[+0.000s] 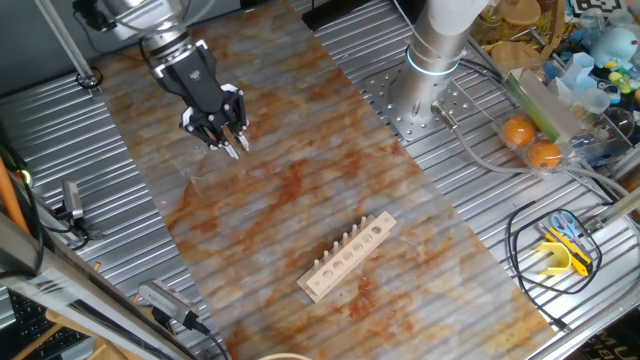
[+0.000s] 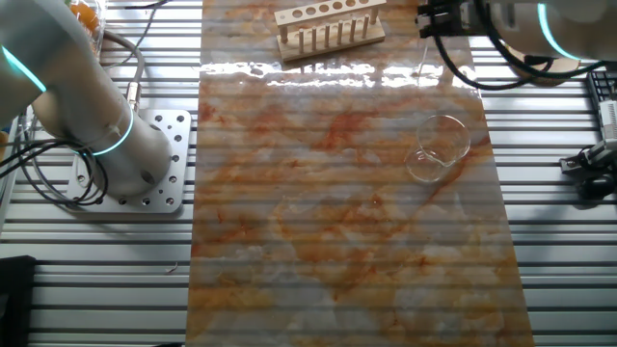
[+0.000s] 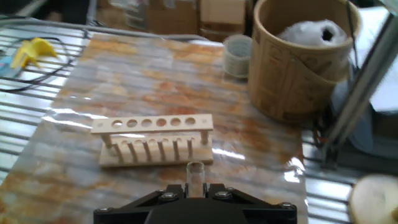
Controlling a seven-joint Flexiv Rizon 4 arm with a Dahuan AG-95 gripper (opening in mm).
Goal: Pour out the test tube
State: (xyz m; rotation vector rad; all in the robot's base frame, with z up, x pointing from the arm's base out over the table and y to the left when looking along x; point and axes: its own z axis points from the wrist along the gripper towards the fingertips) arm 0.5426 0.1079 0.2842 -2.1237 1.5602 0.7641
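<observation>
Clear glass catches the light at the bottom centre of the hand view, where the test tube (image 3: 195, 177) stands upright between the black fingers of the gripper (image 3: 195, 194), which are closed narrowly on it with its open mouth poking above them. Just beyond, in the middle of that frame, the pale wooden rack (image 3: 155, 139) sits on the orange-marbled mat (image 3: 149, 81). From the other fixed view, the beaker (image 2: 439, 147) rests at right of centre on the mat, apart from the gripper (image 2: 424, 29) at the upper right.
</observation>
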